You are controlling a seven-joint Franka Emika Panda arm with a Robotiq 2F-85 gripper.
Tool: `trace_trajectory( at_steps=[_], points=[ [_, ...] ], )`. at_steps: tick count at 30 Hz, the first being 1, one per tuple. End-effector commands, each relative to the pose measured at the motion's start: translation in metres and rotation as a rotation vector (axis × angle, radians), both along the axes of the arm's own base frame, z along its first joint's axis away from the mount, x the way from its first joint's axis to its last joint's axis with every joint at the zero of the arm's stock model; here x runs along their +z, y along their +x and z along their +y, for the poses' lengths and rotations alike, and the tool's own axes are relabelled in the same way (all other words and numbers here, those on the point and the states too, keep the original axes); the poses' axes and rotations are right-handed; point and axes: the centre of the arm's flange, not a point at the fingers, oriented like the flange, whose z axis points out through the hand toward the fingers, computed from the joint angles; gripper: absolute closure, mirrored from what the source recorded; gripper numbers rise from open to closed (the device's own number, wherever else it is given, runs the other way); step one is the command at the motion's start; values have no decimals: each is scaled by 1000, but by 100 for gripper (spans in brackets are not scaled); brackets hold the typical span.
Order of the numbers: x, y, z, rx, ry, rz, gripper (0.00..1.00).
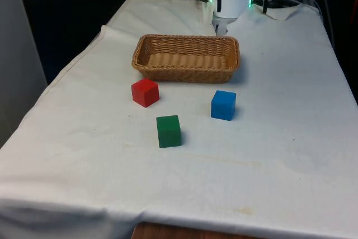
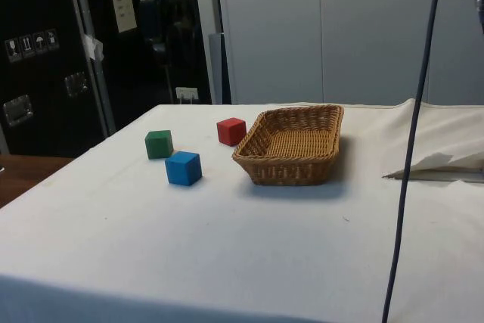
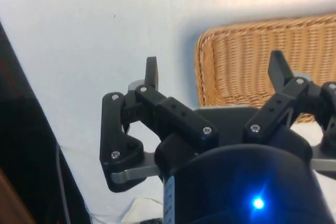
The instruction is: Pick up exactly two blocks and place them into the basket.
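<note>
Three blocks lie on the cloth (image 1: 84, 155) beside the basket (image 1: 186, 58), which holds nothing: red (image 1: 145, 92) nearest it, blue (image 1: 223, 105) and green (image 1: 168, 131) further off. No pick has begun. Gripper (image 3: 215, 72) hangs above the basket's end, jaws apart; next it must travel to one block and descend over it.

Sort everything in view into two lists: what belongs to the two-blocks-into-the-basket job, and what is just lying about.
Belongs to the job:
- basket, nothing in it
- red block
- blue block
- green block
- end effector, open, holding nothing

Only two of the three blocks are needed.

Just lying about:
- white cloth over the table
- black cable hanging in the side view
</note>
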Motion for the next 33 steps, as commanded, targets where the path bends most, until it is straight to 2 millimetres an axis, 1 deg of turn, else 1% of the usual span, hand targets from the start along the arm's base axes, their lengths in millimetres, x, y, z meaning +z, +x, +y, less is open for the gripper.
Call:
trace_trajectory(
  at_steps=[1,8,9,10,16,17,19,23,24,26,33],
  points=[
    [-2,0,-2,3,1,-4,0],
    [-20,5,-15,41,13,-39,0],
    [-21,4,-15,40,4,-33,0],
    [-28,7,-16,49,11,-42,0],
    [-50,16,-17,61,3,-45,0],
    [-48,14,-19,59,-5,-43,0],
    [-61,21,-18,64,-3,-43,0],
    [-76,26,-19,65,-11,-41,0],
    [-84,27,-20,63,-13,-38,0],
    [-86,27,-20,60,-24,-32,0],
    [-112,27,-24,59,-16,-26,0]
  ],
)
